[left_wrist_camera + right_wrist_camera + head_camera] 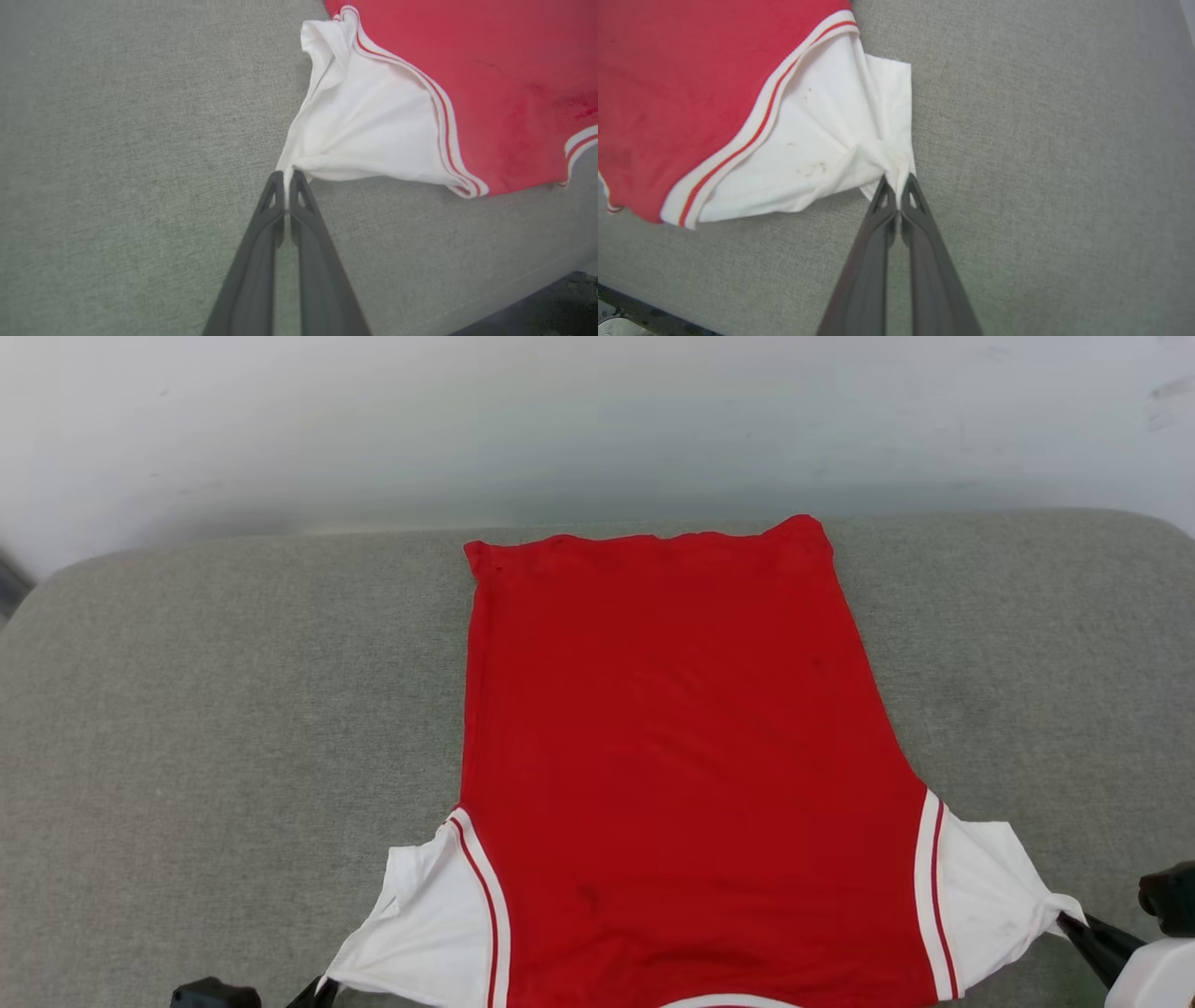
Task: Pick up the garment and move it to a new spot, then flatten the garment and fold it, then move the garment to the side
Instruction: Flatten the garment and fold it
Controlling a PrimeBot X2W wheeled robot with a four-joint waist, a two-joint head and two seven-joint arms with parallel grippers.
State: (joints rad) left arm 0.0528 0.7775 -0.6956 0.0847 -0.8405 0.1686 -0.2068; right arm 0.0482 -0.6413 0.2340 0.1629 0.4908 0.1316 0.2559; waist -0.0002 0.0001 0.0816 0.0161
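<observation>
Pinching, left gripper (286, 178): both dark fingers are pressed together on the outer tip of the white left sleeve (369, 126), and the cloth bunches to a point right at the fingertips.
Pinching, right gripper (899, 183): the fingers are closed just as tight, with the gathered edge of the white right sleeve (817, 140) caught between the tips.
Lie of the garment (681, 756) from the left gripper: it fans out ahead of the fingers and toward the other arm, white sleeve first, then striped trim, then red body.
Lie of the garment from the right gripper: it spreads ahead and inward. The sleeve is wrinkled at the grip and carries a few small dark specks.
Between the grippers: the garment lies flat with a plain red side up. Its sleeves are nearest the fingers and drawn out to either side, and its hem is at the far end.
Support: a grey fabric cushion (233, 709) lies under the garment and beneath both pairs of fingers.
Contact with the cushion: cannot tell whether the fingertips touch it.
</observation>
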